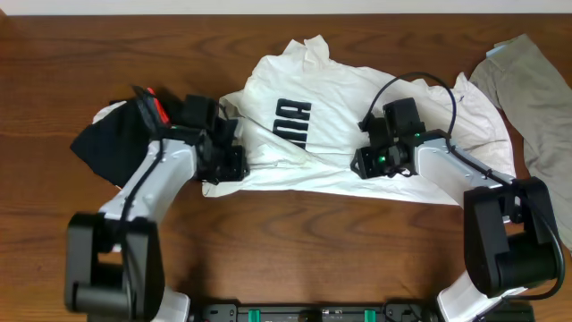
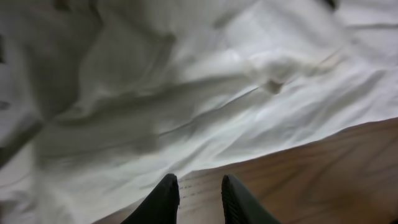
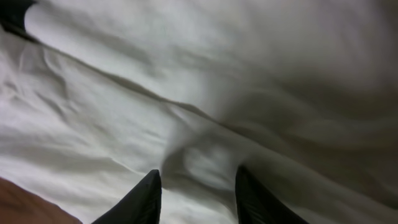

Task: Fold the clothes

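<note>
The clothes lie on the wooden table. A crumpled white T-shirt [image 1: 357, 125] with dark lettering [image 1: 291, 121] fills the middle. My left gripper [image 1: 234, 166] is at its lower left edge. In the left wrist view this gripper [image 2: 199, 186] is open, with bare wood and the shirt's hem [image 2: 124, 186] between its fingers. My right gripper [image 1: 365, 165] hovers over the shirt's right half. In the right wrist view it [image 3: 198, 185] is open, with a raised fold of white cloth [image 3: 205, 158] between its fingers. A black garment [image 1: 107, 143] with a red edge [image 1: 157, 109] lies at the left, and a khaki garment [image 1: 536, 98] at the right.
Bare wood of the table [image 1: 313, 250] runs along the front, below the shirt. The arm bases stand at the front left [image 1: 112, 268] and front right [image 1: 509, 250]. The black garment lies partly under the left arm.
</note>
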`<action>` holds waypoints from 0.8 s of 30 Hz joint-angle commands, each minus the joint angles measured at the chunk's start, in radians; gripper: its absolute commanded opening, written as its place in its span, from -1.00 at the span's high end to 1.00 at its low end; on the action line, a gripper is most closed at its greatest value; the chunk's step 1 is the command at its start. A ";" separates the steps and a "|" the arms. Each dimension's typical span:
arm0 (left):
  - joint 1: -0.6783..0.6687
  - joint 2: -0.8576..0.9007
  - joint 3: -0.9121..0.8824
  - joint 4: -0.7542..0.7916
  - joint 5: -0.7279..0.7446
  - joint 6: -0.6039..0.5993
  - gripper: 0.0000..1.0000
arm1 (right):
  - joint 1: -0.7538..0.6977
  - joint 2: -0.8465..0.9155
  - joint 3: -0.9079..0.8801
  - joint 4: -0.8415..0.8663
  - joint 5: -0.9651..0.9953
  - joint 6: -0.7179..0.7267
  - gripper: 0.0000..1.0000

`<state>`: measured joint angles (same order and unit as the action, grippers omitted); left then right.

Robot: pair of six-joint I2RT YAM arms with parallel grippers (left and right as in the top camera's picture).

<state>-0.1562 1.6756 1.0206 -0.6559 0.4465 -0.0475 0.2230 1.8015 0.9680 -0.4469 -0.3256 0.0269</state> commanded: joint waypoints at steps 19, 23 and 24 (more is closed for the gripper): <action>-0.008 0.134 0.011 -0.001 -0.013 0.010 0.54 | 0.027 0.005 -0.002 0.002 0.109 -0.248 0.33; -0.008 0.134 0.011 -0.001 -0.017 0.010 0.54 | 0.041 0.005 -0.002 0.003 0.121 -0.251 0.54; -0.008 0.134 0.011 -0.001 -0.017 0.010 0.54 | 0.042 0.005 -0.002 0.005 0.121 -0.248 0.61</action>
<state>-0.1619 1.8065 1.0206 -0.6540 0.4412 -0.0475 0.2466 1.7996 0.9680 -0.4358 -0.2287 -0.1970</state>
